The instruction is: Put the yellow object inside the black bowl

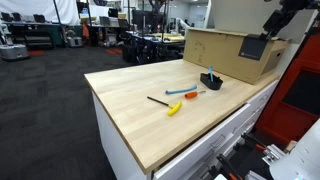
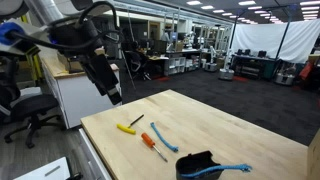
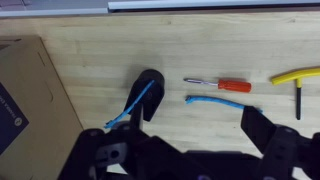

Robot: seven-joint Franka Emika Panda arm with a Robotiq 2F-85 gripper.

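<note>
Both fingers (image 3: 262, 135) spread wide, released, gripping nothing; the yellow object (image 3: 295, 76) lies well below them.

The yellow object (image 1: 174, 108) is coloured bright yellow with a black rod; the black bowl (image 1: 211, 80) is solid black, the desk (image 1: 130, 100) pale wood-grained.

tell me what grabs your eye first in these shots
The yellow object lies on the pale wooden table, next to an orange-handled tool and a blue strip. Further along, the black bowl with a blue cord hanging over its rim stands near a big cardboard box. The gripper hangs above the table, empty.
</note>
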